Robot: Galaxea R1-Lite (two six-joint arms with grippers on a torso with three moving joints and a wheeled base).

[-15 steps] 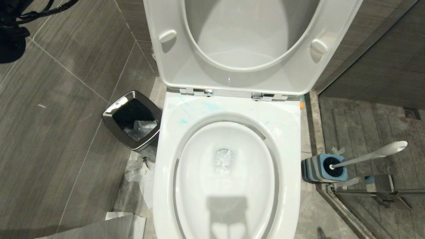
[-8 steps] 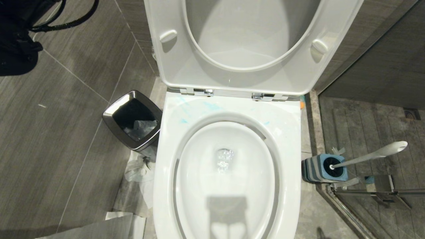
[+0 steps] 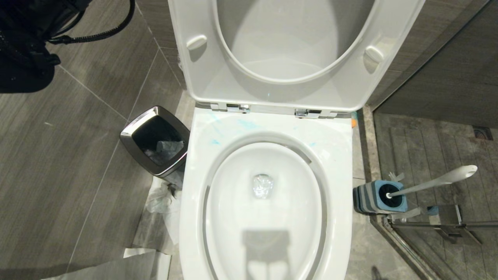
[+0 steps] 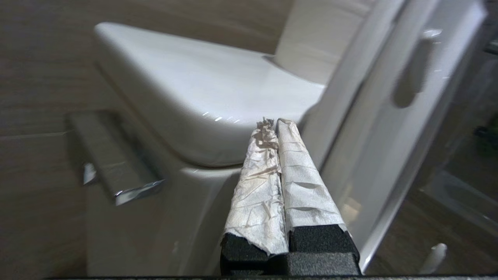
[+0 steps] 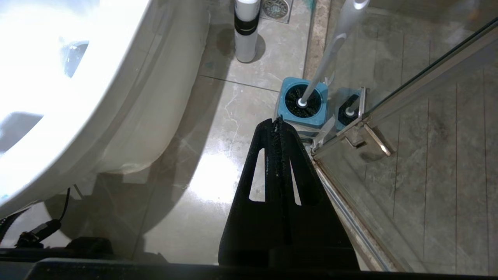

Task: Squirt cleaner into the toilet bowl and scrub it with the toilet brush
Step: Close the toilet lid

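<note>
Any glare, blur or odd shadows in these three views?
Head view: a boxy shadow lies across the toilet bowl. Left wrist view: tank soft and blurred behind the left gripper. Right wrist view: bowl rim blown out white, bright glare patch on the floor tiles.

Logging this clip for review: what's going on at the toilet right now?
Nothing is being handled. The toilet brush stands in its blue holder on the floor right of the toilet bowl, whose seat and lid are up; faint streaks of teal cleaner mark the rim. The left gripper is shut and empty beside the tank. The right gripper, also shut, hangs near the holder.
</note>
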